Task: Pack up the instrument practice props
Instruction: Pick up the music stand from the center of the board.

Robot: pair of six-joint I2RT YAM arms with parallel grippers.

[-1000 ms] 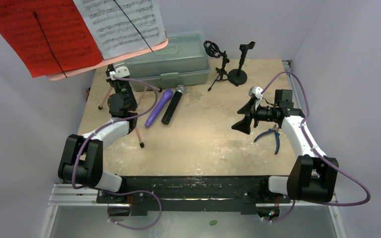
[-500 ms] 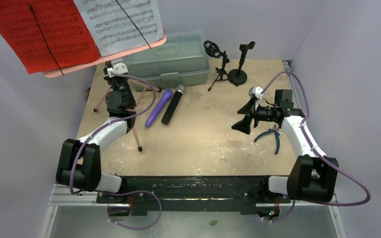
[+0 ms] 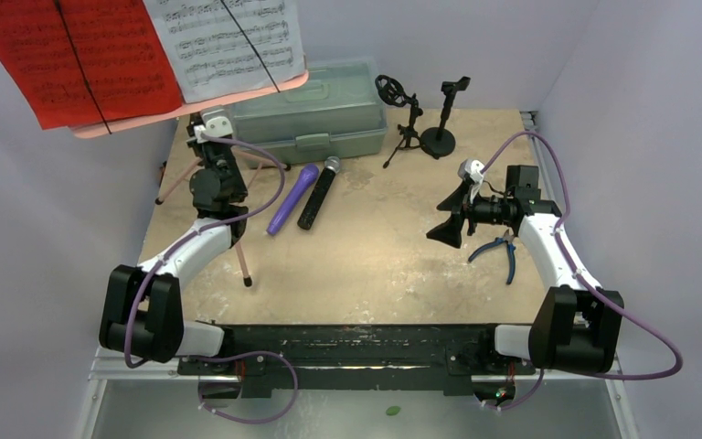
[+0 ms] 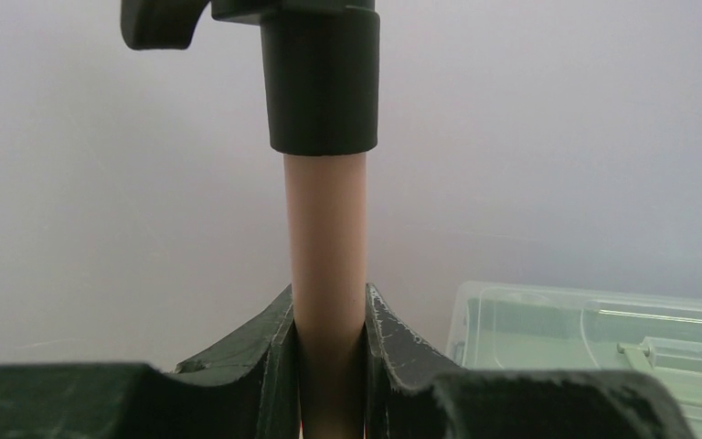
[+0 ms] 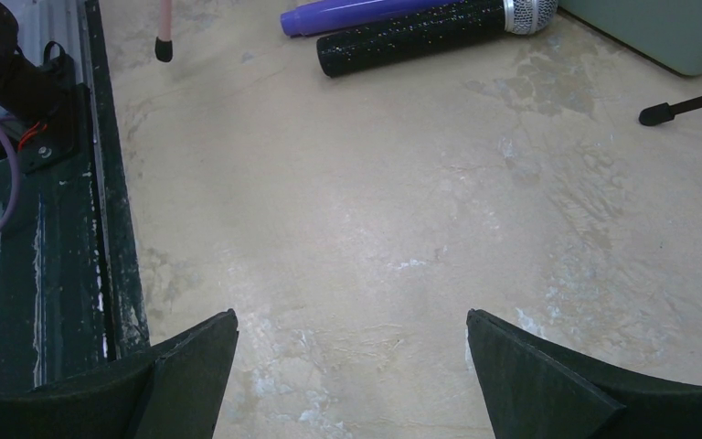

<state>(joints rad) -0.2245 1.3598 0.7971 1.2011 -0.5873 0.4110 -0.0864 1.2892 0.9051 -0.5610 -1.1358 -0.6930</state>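
Pink tripod (image 4: 325,229) clamped at its pole by the left gripper (image 4: 327,318), far-left of the table (image 3: 375,256).
The tripod's head is hidden behind the red and white sheet-music pages (image 3: 101,55), which are cut off by the top edge. The left arm is stretched forward beside the grey-green case (image 3: 315,114). The right gripper (image 5: 352,366) is held wide open above open tabletop, the pliers (image 3: 503,251) just beside its arm.

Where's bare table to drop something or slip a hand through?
Largest bare patch: table centre, bordered by the purple microphone and black silver-headed microphone, the open right gripper, and the black near rail. Crowded: back edge with grey-green plastic case and small black mic mounts; left side with pink metal tripod legs.
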